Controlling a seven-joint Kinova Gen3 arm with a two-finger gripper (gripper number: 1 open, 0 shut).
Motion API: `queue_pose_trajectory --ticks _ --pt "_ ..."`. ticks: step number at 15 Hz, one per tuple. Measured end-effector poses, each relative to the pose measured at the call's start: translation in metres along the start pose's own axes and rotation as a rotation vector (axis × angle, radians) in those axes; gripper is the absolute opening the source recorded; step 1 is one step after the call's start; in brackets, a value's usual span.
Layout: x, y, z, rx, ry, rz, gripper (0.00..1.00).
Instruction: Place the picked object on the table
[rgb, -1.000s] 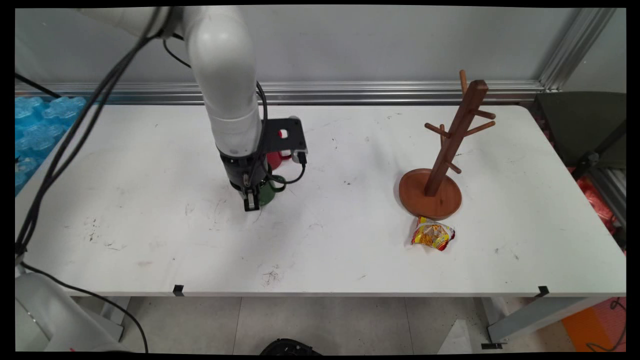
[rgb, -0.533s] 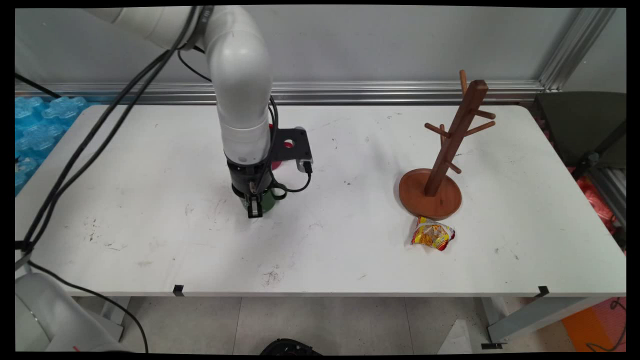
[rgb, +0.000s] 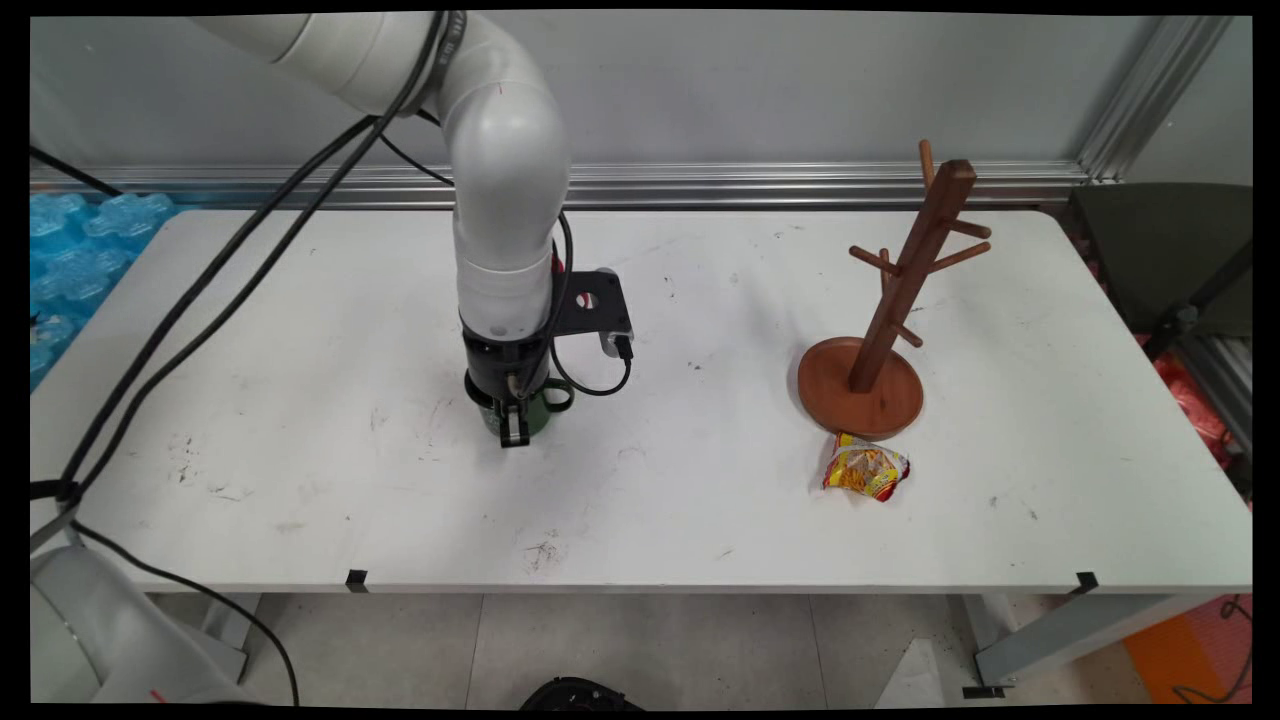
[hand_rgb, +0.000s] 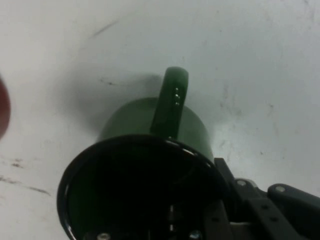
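A dark green mug (rgb: 538, 408) stands upright left of the table's middle, its handle (rgb: 560, 394) pointing right in the main view. My gripper (rgb: 514, 428) is down over the mug, at its near rim. In the hand view the green mug (hand_rgb: 150, 120) fills the lower half, with its dark opening towards the camera and its handle (hand_rgb: 172, 97) on the far side. The gripper's black linkage lies against the rim at the lower right. The edge of a red mug (hand_rgb: 2, 107) shows at the left border. In the main view the arm hides most of it.
A wooden mug tree (rgb: 905, 280) on a round base (rgb: 830, 385) stands at the right. A yellow and red snack packet (rgb: 865, 470) lies just in front of it. Blue packing material (rgb: 70, 260) sits beyond the table's left edge.
The arm has shifted a little to the right and the gripper has come lower with the green mug. The tree and the packet have not moved.
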Motion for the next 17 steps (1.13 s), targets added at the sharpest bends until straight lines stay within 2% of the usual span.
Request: queue_pose_trajectory --ticks 7,8,17 --pt "0.0043 0.0010 0.0049 -0.016 -0.019 -0.020 0.00" --pt "0.0050 0.0010 0.0053 -0.018 -0.019 -0.021 1.00" --pt "0.0045 0.0022 -0.0011 -0.036 0.017 -0.012 1.00"
